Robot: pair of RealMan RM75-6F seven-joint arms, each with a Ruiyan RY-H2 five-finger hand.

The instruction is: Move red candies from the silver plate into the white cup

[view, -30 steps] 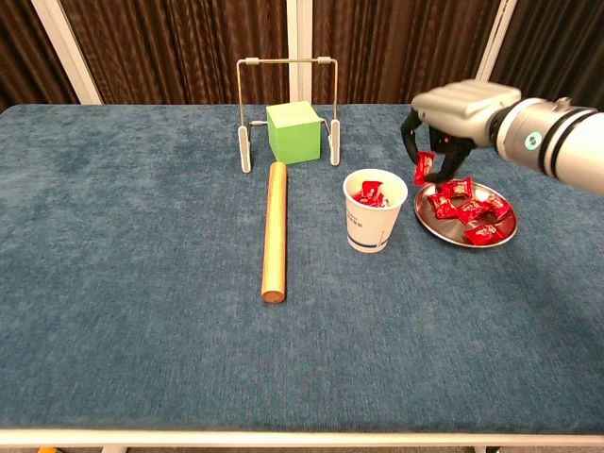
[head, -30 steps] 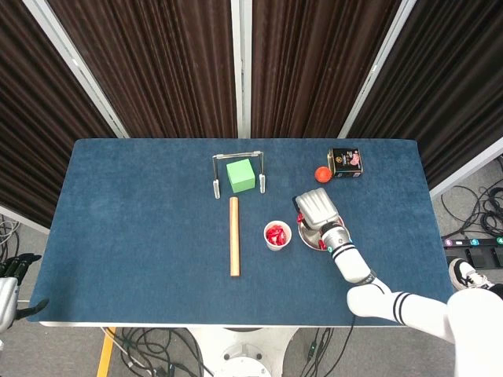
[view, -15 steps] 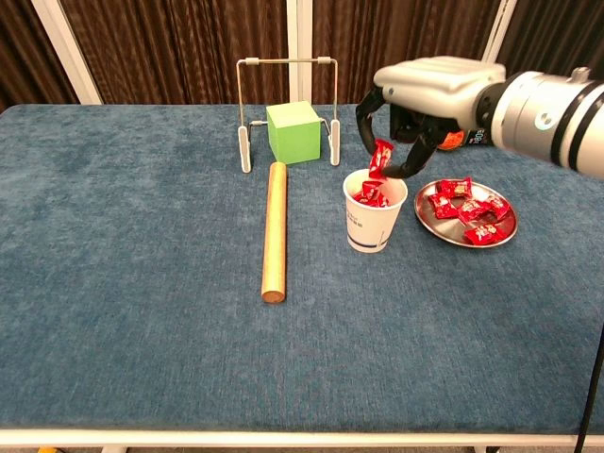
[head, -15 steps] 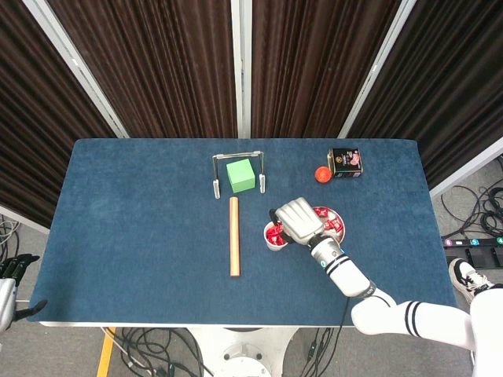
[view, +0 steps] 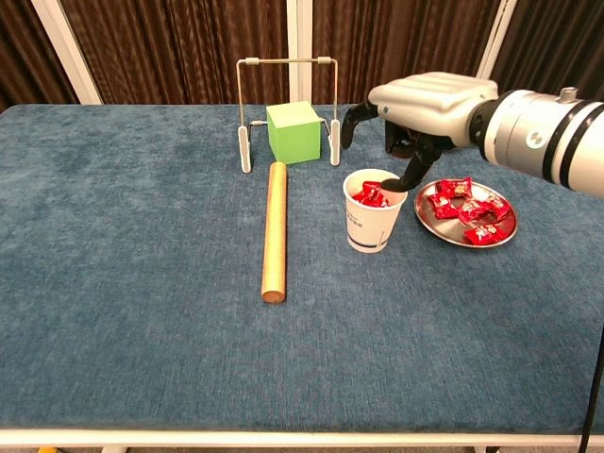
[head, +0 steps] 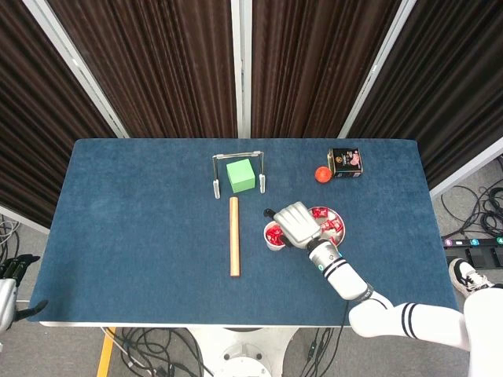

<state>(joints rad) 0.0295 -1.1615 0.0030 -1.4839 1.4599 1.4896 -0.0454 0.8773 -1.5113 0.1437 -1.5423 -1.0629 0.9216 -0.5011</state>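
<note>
candy gone from right hand (view: 415, 109), now lying in white cup (view: 374, 223); fingers spreading apart, holding nothing, hovering over cup rim. more red candies (view: 469, 209) waiting in silver plate (view: 451, 235), at cup's 3 o'clock.

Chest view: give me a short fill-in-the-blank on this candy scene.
1. The right hand hovers over the white ____.
2. The candies left on the silver plate are ____ in colour.
3. The wooden rod lies in front of the ____ cube.

Missing words: cup; red; green
</note>
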